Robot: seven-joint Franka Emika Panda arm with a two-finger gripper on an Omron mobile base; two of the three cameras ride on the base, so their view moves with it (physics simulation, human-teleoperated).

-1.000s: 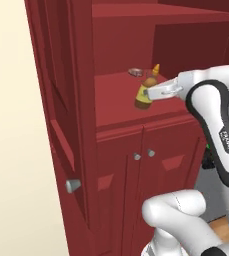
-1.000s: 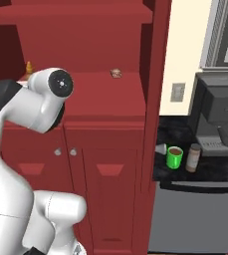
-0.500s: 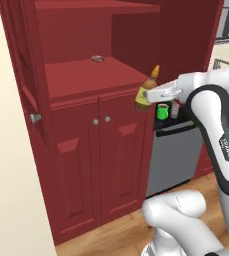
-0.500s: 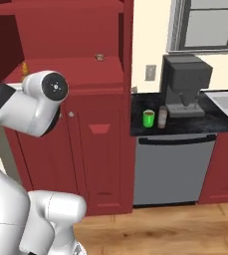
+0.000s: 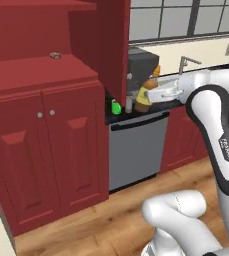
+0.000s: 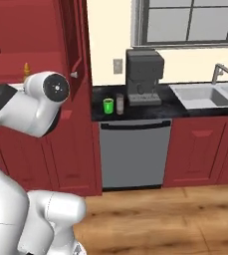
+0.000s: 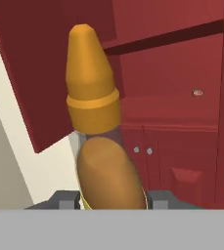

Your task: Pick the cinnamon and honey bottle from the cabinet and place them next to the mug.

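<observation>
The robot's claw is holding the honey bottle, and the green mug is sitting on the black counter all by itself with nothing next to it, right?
Not quite. The claw does hold the honey bottle, and the mug is on the black counter, but it isn't alone: the cinnamon stands right beside it, as the right base view shows.

Even, bright rendered light with soft shadows and no glare; all 3 views look slightly soft.
</observation>
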